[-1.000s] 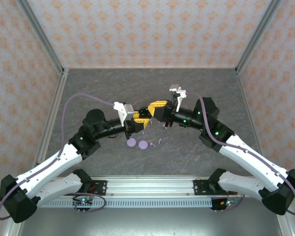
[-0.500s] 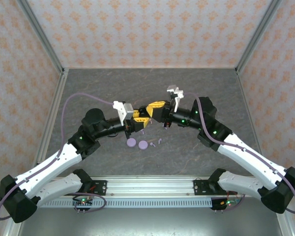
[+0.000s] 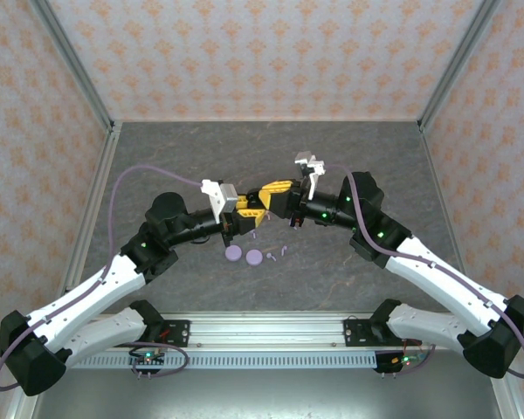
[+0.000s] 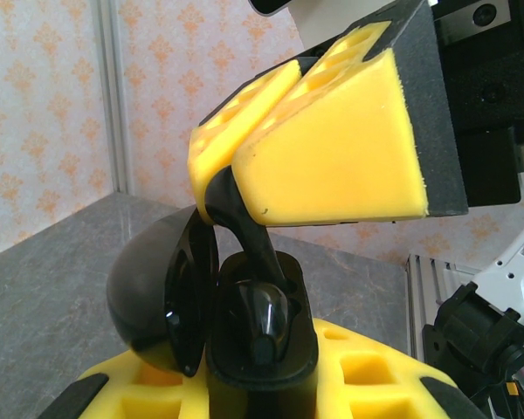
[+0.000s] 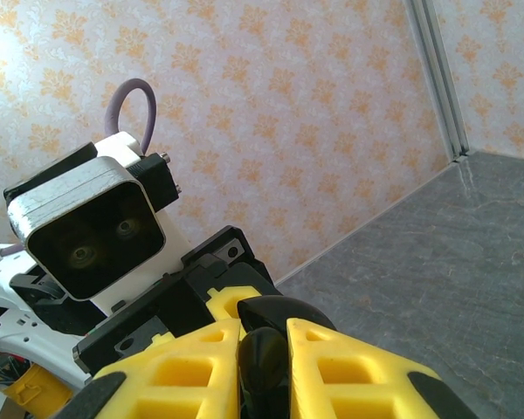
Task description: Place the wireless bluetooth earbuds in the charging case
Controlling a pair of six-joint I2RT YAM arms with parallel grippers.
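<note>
Black case (image 4: 144,288): lid swung open to the left; the base stands upright between the yellow pads at the bottom of the left wrist view.
Left gripper (image 4: 253,388): jaws clamp the case base from both sides; the pads' lower parts are cut off by the frame edge.
Black earbud (image 4: 264,312): head sits down in the well of the case base, and the stem rises up and left into the right arm's pads.
Right gripper (image 4: 217,182): comes in from above, with its jaws pressed together on the earbud stem.
Right wrist view: a black lump is wedged between the two yellow pads at the bottom edge; its lower part is cut off.
Top view: both grippers meet nose to nose above mid worktop (image 3: 201,157), well clear of the surface; case and earbud are hard to make out between them.
Lavender discs (image 3: 233,253): two lie side by side on the worktop, just in front of the grippers.
Lavender bits (image 3: 284,250): a few lie just right of the discs, too small to read their shape.
Hidden: how deep the earbud is seated; the well walls cover its lower end.
</note>
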